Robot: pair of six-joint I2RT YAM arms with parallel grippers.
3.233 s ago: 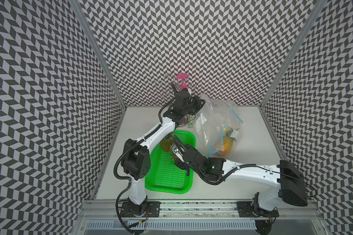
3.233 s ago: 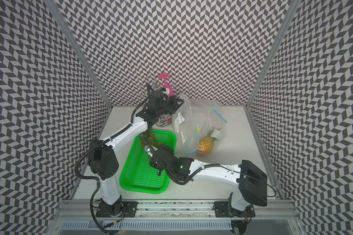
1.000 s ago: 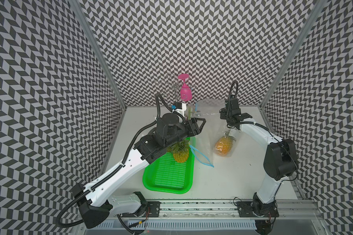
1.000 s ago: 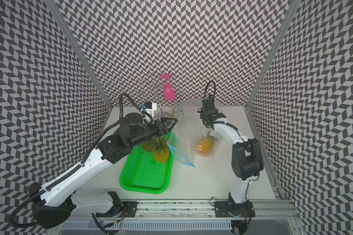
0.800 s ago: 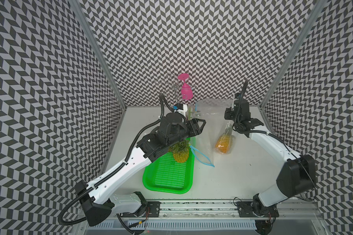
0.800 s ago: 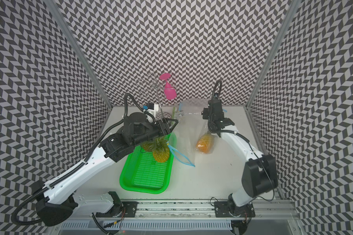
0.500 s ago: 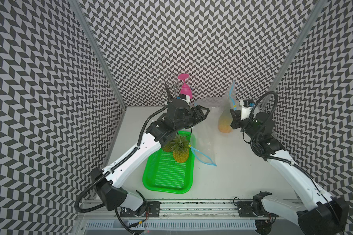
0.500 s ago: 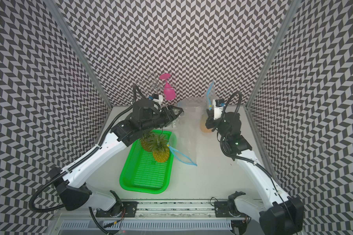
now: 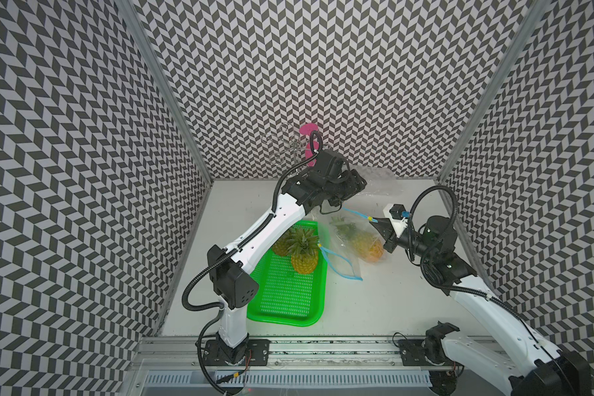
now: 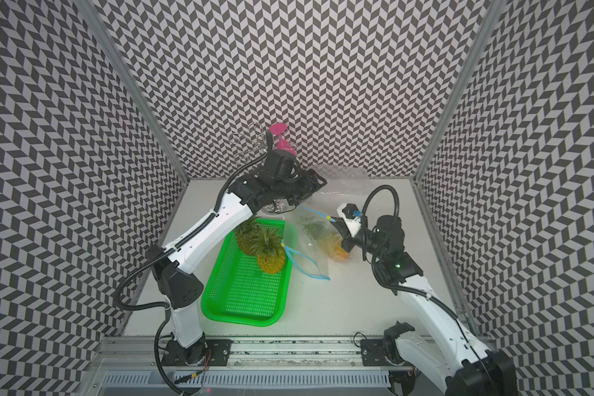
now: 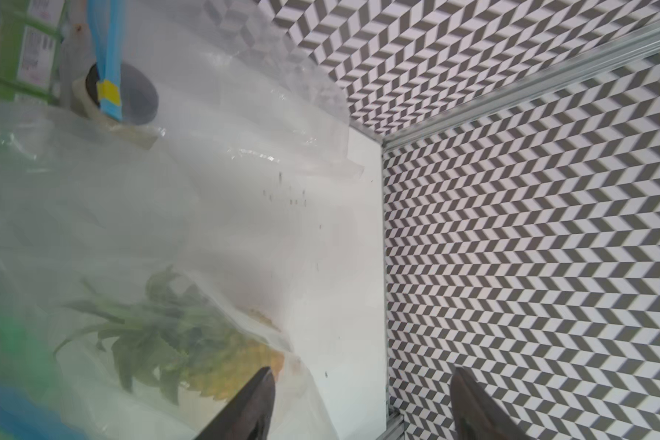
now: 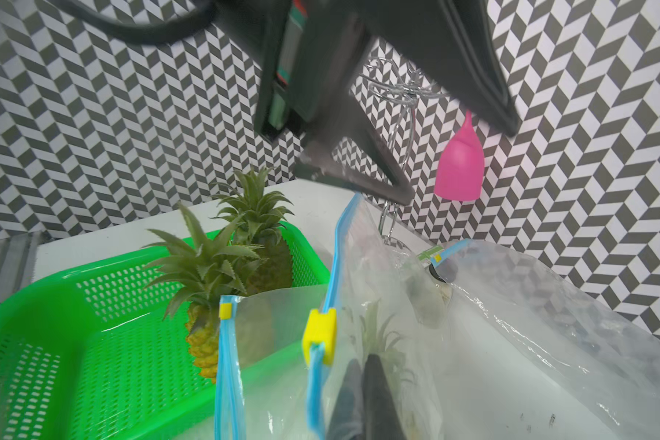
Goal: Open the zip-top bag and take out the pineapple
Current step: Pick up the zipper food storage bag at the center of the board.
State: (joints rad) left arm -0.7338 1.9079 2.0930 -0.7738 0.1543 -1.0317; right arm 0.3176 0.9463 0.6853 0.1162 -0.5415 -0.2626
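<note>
While the right gripper [image 9: 375, 223] pinches its fingers together on the blue zip edge of the zip-top bag [image 9: 352, 228], just beside the yellow slider [image 12: 319, 335], the left gripper [image 11: 359, 404] hangs spread wide just over the other end of that edge, holding nothing. The pineapple [image 9: 366, 245] lies inside the bag, with its crown toward the green tray [image 9: 288, 308]. Two spare pineapples [image 9: 302, 255] stand in that tray, and an empty bag [image 9: 343, 265] rests against its rim.
</note>
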